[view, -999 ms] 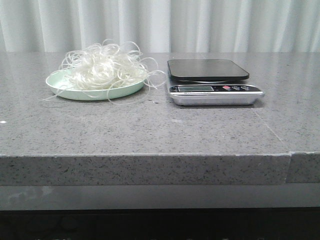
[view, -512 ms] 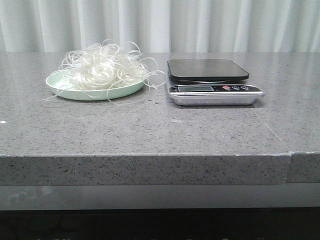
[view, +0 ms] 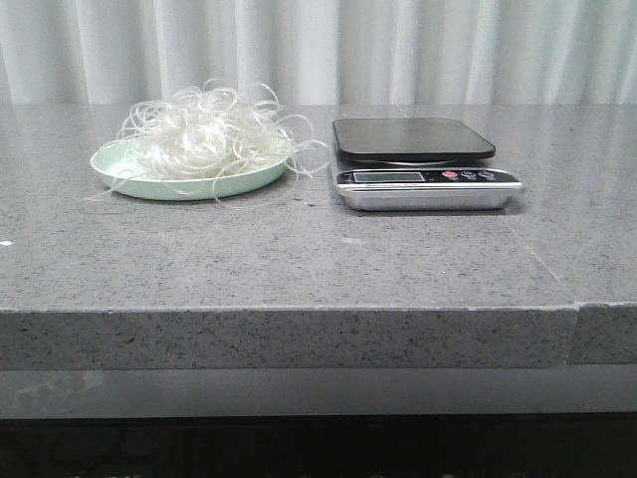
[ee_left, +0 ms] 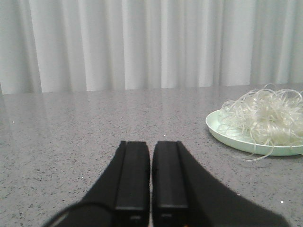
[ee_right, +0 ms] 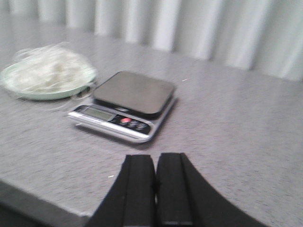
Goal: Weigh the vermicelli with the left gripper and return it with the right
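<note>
We see the white vermicelli tangle (view: 204,134) heaped on the pale green plate (view: 119,175), the black scale (view: 413,139) bare; this fits before weighing or after return. Left gripper (ee_left: 150,177) and right gripper (ee_right: 155,189) are closed, empty.

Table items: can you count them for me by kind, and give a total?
Plate: 1
Vermicelli heap, on the plate: 1
Scale: 1
Total: 3
</note>
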Tool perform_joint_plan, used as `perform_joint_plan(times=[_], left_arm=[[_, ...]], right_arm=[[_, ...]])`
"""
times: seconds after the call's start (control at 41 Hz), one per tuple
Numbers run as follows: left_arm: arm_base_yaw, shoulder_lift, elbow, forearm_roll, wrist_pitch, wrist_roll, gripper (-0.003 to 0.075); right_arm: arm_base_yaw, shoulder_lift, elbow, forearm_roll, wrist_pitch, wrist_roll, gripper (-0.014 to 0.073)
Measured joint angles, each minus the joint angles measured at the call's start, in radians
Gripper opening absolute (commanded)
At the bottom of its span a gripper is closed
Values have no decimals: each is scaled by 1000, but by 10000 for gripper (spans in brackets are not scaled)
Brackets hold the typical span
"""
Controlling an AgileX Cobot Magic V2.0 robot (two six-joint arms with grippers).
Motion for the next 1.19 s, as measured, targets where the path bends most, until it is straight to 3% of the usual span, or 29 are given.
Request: perform_joint_plan(times=[0.195, 0.39, 1.194], left_arm=[[0, 0, 0, 0, 0, 0, 145], [0, 0, 0, 0, 0, 0, 145], [0, 0, 0, 0, 0, -2, 145]], right_arm=[[-154, -131, 240, -2, -187, 0, 156], [-222, -136, 320, -2, -255, 0, 156], [-233, -136, 322, 103, -290, 0, 156]])
